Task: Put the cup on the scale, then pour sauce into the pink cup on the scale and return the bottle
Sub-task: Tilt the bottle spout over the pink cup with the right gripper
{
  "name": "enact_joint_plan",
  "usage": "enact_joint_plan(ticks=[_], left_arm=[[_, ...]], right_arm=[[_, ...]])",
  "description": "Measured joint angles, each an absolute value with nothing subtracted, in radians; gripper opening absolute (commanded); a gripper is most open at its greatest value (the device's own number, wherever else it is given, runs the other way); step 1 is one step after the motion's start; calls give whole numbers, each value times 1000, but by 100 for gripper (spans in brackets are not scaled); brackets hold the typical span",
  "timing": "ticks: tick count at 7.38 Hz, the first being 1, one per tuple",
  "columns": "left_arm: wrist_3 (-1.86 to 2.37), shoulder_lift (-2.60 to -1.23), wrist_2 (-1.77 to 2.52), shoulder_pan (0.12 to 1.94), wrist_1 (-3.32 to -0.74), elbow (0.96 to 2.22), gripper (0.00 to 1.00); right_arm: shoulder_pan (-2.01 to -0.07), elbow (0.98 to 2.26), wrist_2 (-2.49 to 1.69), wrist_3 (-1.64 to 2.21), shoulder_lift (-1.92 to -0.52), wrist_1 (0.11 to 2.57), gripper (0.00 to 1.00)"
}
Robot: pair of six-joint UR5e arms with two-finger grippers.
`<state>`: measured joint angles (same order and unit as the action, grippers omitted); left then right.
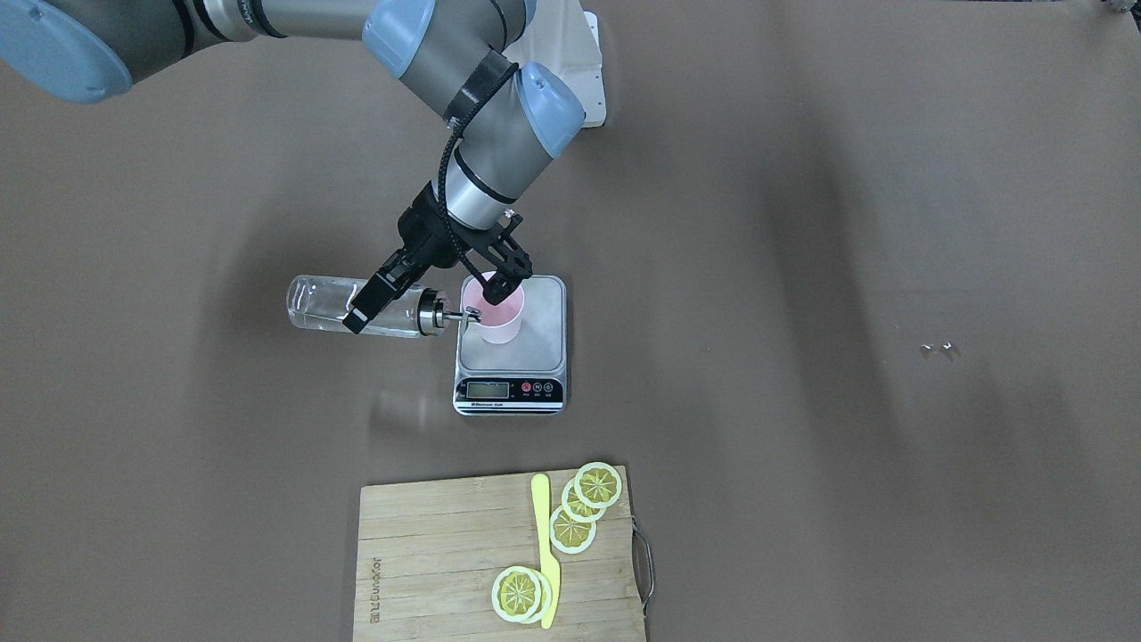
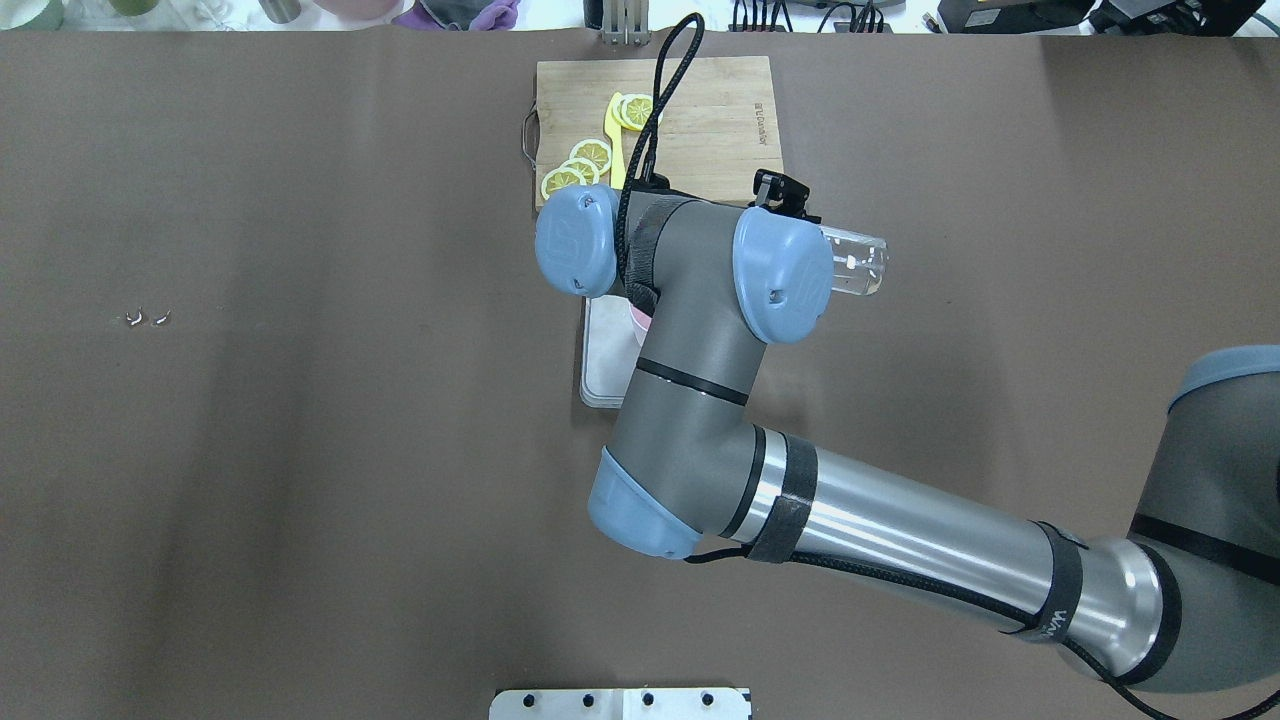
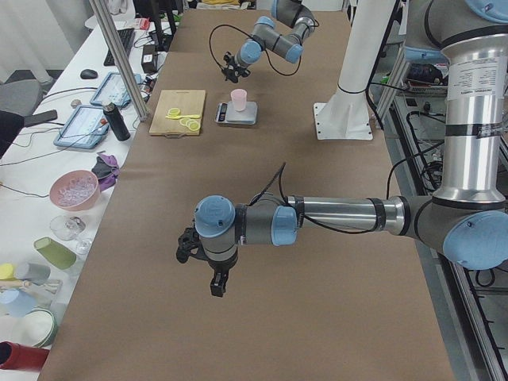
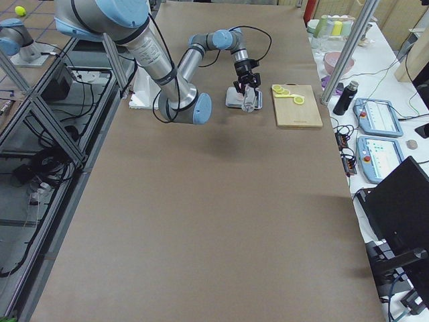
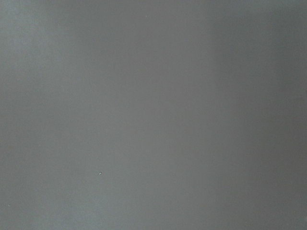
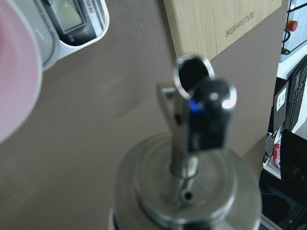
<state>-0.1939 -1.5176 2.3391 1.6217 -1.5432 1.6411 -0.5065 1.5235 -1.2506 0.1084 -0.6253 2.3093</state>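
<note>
— Claws first: what are they doing?

— Right claw (image 1: pixel 365 308) is pinching the bottle (image 1: pixel 316 303) across its body, close to the neck, and is holding it level above the table (image 1: pixel 802 267). The metal spout (image 1: pixel 465 314) is reaching the rim of the pink cup (image 1: pixel 499 314). Left claw (image 3: pixel 216 284) is hanging over bare table, well apart from all this. Whether it is spread or pressed together, I cannot tell.

— Where is the cup sitting?

— It is standing upright on the scale (image 1: pixel 539 343), toward the platform corner nearest the robot and the bottle. The scale is sitting about midway along the table, nearer the edge far from the robot.

— How is the bottle going to handle?

— I am judging it as smooth, hard glass: slippery, breakable, and likely shifting its weight toward the neck as the clear sauce (image 1: pixel 307 316) is moving forward. Gripping across the body, as the claw is doing, seems soundest. The cup is looking light enough for a nudge from the spout to tip it.

— And the surroundings?

— Plain brown covering is stretching over the whole table. A wooden board (image 1: pixel 428 553) carrying lemon slices (image 1: pixel 597 484) and a yellow knife (image 1: pixel 542 526) is lying by the far edge, near the scale. Two tiny pale scraps (image 1: pixel 936 350) are lying well apart. Beyond that edge, a white bench (image 3: pixel 36 171) is carrying tablets (image 3: pixel 79 125) and a pink bowl (image 3: pixel 74 189).
</note>
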Motion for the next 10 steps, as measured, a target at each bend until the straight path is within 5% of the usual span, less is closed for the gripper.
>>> enact_joint_plan(ticks=[10], left_arm=[[-196, -1506, 2339, 1628, -1545, 1653, 99]], right_arm=[[-388, 1644, -1117, 166, -726, 2398, 15]])
